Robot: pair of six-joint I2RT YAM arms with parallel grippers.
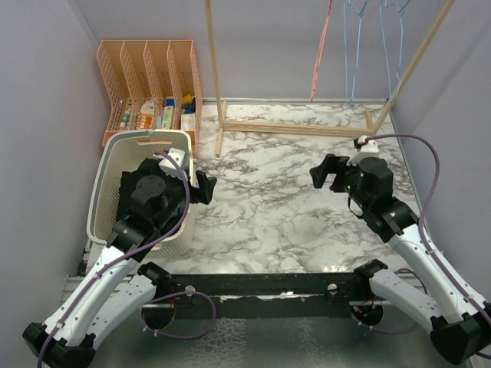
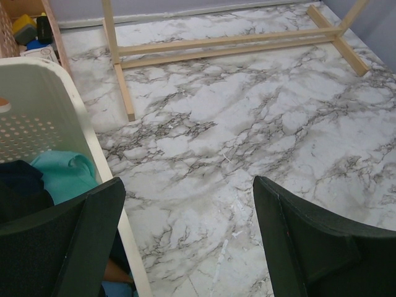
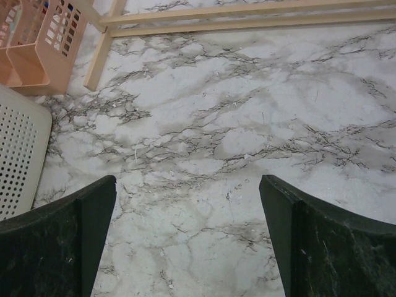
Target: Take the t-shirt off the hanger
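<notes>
Bare wire hangers hang from the wooden rack at the back: a pink one (image 1: 320,54) and blue ones (image 1: 353,54). No t-shirt shows on them. Teal cloth (image 2: 62,176) and dark cloth (image 2: 21,185) lie in the white laundry basket (image 1: 146,138). My left gripper (image 1: 205,186) is open and empty just right of the basket's rim, above the marble; it also shows in the left wrist view (image 2: 189,185). My right gripper (image 1: 326,172) is open and empty over the right middle of the table, also seen in the right wrist view (image 3: 185,182).
The rack's wooden base (image 1: 295,126) crosses the back of the marble table (image 1: 268,199) and also shows in both wrist views (image 2: 229,46) (image 3: 247,18). An orange file organizer (image 1: 149,77) with small items stands behind the basket. Grey walls close in both sides.
</notes>
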